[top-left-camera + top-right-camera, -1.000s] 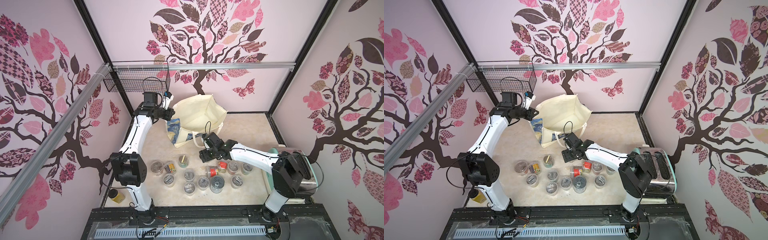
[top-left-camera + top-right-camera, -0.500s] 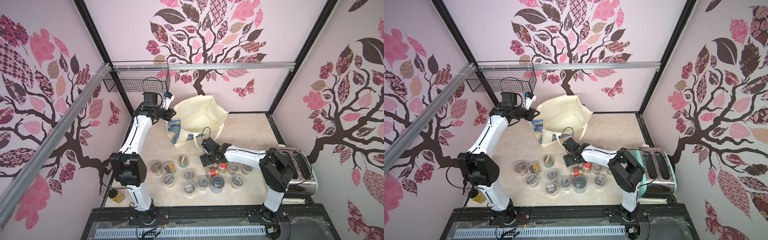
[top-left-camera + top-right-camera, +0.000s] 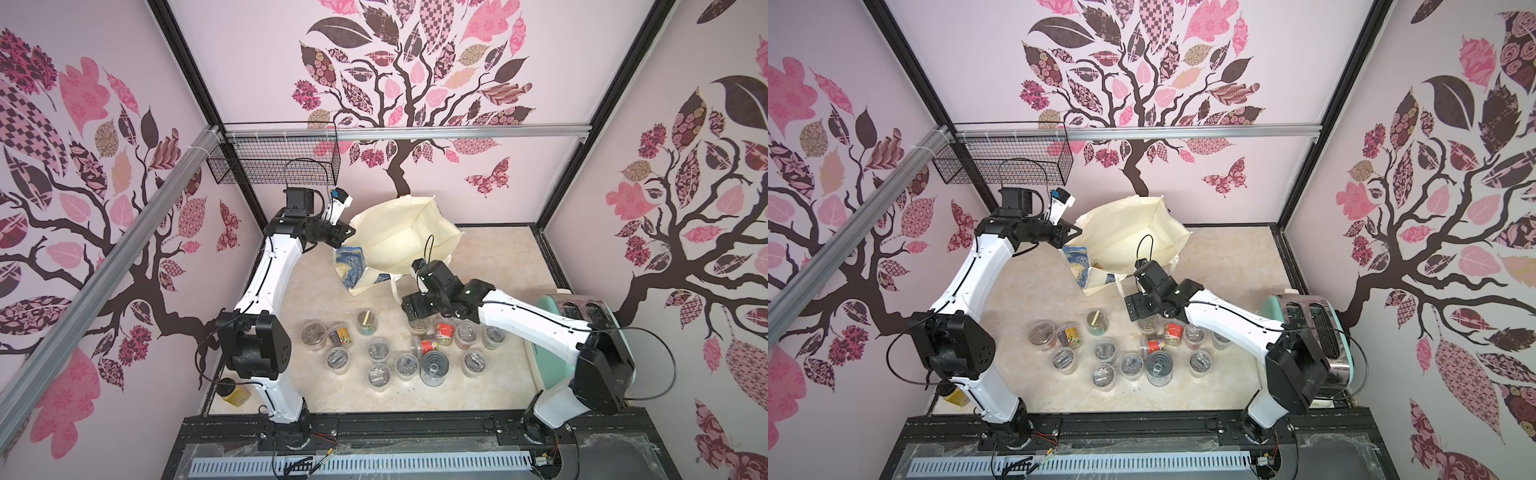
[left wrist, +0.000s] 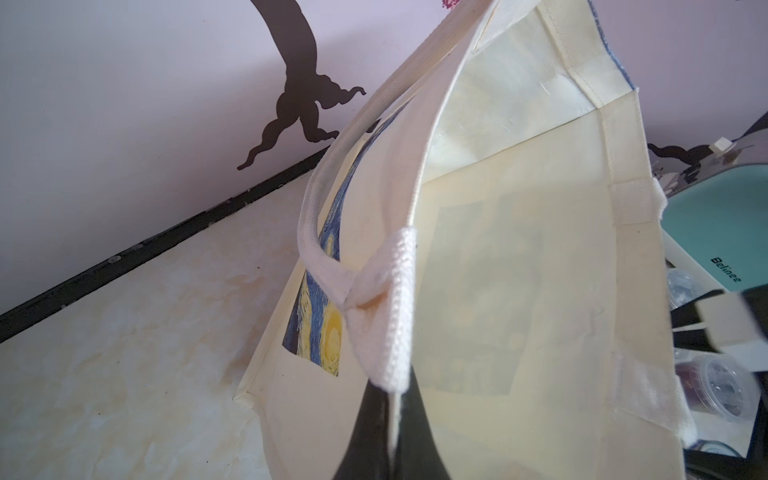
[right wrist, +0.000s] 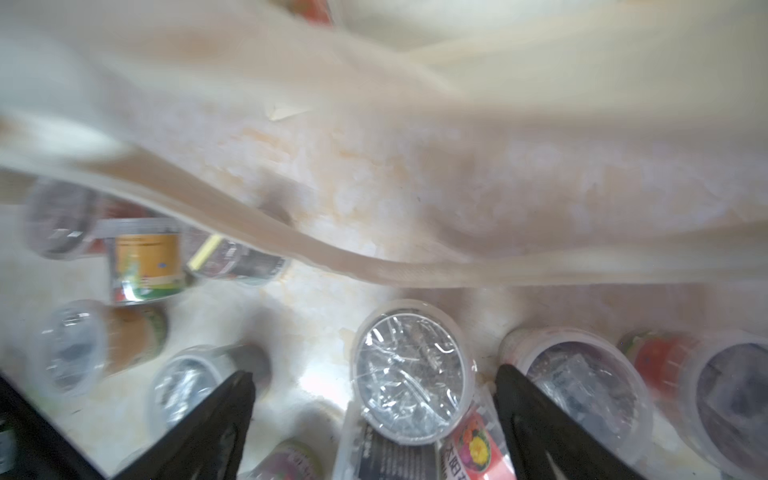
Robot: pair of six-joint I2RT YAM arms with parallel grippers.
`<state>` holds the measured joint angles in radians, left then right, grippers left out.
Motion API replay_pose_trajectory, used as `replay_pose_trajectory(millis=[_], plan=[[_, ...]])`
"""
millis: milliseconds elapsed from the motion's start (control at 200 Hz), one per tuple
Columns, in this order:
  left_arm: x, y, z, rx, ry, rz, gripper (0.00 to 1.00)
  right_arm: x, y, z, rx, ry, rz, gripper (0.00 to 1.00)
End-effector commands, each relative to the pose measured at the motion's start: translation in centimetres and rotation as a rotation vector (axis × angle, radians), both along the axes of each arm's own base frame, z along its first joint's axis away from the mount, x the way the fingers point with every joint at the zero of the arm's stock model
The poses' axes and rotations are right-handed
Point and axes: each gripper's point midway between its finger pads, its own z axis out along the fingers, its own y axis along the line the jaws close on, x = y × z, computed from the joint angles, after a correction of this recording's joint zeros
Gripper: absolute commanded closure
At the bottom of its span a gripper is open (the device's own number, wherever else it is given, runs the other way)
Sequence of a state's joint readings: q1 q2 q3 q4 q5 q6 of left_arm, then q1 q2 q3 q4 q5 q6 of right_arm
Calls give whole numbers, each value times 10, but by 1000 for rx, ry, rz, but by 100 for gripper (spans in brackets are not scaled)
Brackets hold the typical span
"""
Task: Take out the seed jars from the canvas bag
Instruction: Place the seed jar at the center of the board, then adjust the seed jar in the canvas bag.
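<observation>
The canvas bag (image 3: 401, 232) (image 3: 1125, 235) stands open at the back of the table. My left gripper (image 3: 345, 232) (image 3: 1073, 232) (image 4: 392, 401) is shut on the bag's rim beside a white handle (image 4: 386, 307) and holds it up. Several seed jars (image 3: 378, 349) (image 3: 1105, 351) stand on the table in front. My right gripper (image 3: 411, 309) (image 3: 1136, 308) (image 5: 374, 376) is open just above one clear-lidded seed jar (image 5: 411, 370) (image 3: 419, 327), its fingers (image 5: 232, 399) apart from the jar. The bag's other handle (image 5: 374, 266) crosses the right wrist view.
A tin can (image 3: 434, 368) stands among the jars. A teal toaster (image 3: 582, 311) (image 3: 1312, 328) sits by the right arm. A mustard-yellow jar (image 3: 236, 395) is at the front left corner. A wire basket (image 3: 270, 162) hangs on the back wall.
My right gripper's jaws have spread wider over the jar on the table, and the right arm has shifted a little. The left arm and the bag have moved slightly.
</observation>
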<state>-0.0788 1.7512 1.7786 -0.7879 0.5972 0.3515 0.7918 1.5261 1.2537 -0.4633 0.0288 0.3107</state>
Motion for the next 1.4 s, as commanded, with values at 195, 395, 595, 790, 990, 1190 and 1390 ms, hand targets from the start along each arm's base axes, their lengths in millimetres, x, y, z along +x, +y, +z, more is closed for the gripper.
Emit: replay_pose_trajectory(millis=[195,395,595,790,990,1190,1390], plan=[[-50,-35,9,59,-85,-240,100,-9,37,89,293,-45,87,1],[-78,-45,14,75,-90,-343,100,44,46,76,269,-28,-93,3],[-95,-51,9,81,-78,-394,100,72,63,23,256,6,-179,10],[-94,-56,9,75,-73,-395,100,69,77,-24,135,-27,-151,8],[-99,-58,5,68,-55,-411,100,81,92,-47,128,-67,-131,3],[-109,-58,1,67,-38,-443,100,100,123,-51,136,-158,-148,1],[-126,-58,-5,81,-20,-514,100,126,138,-52,208,-211,-215,1]])
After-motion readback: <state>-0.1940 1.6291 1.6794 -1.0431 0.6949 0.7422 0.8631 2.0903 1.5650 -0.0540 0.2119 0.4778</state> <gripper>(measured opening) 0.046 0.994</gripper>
